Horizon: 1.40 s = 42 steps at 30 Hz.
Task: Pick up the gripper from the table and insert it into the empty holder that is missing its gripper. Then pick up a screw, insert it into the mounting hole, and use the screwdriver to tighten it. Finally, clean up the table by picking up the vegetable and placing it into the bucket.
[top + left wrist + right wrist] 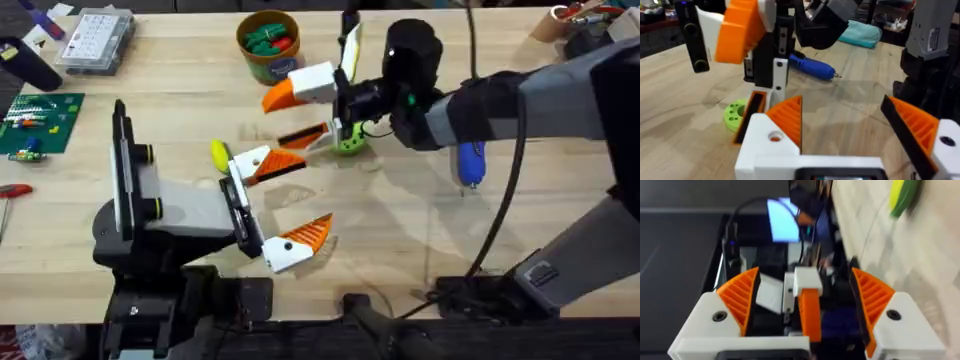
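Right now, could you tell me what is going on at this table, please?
The right gripper, turned sideways with jaws open, faces the left gripper, also open. An orange wedge-shaped finger on a white base shows between the right jaws, seemingly untouched. The blue-handled screwdriver lies idle, and the yellow vegetable is not yet in the small round yellow-rimmed bucket.

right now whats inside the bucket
The bucket holds green pieces with a red piece among them, likely toy vegetables. Whatever lies beneath them is covered.
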Available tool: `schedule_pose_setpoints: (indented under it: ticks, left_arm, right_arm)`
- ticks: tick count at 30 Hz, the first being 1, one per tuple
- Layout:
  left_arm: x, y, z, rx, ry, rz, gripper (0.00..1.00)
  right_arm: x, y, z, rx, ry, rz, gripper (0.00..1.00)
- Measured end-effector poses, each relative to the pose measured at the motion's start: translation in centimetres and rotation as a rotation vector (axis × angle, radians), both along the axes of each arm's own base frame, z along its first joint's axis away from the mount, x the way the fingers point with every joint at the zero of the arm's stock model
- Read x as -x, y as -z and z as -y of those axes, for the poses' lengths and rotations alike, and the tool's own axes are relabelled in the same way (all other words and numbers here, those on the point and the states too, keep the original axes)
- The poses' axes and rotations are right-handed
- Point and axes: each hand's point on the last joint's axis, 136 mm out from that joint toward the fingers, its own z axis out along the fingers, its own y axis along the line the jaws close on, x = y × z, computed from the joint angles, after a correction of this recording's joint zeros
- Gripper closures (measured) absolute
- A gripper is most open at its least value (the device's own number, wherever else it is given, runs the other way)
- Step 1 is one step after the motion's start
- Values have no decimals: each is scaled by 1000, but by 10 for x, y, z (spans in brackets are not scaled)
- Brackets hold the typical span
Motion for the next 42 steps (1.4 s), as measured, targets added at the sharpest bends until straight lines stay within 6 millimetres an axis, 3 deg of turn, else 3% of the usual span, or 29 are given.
schedule_pose_setpoints:
  ticks: [6,10,13,16,21,29,32,37,42]
  left_arm:
    - [0,0,0,0,0,0,14]
    - [0,0,0,0,0,0,14]
    - [0,0,0,0,1,0,14]
    - [0,0,0,0,2,-1,14]
    - [0,0,0,0,3,-1,14]
    - [1,0,0,1,3,-1,14]
    - [1,0,0,1,4,-1,15]
    - [1,0,0,1,4,-1,15]
    - [1,0,0,1,4,-1,15]
  right_arm:
    - [-37,1,13,4,164,103,6]
    - [-61,-19,28,-3,295,189,6]
    - [-70,-32,38,30,371,230,5]
    - [-71,-30,46,127,424,224,6]
    - [-54,-24,68,327,450,265,5]
    - [-5,-75,123,578,483,530,5]
    - [15,-82,148,677,498,604,5]
    - [41,-68,181,850,479,640,4]
    - [51,-42,204,1014,414,631,4]
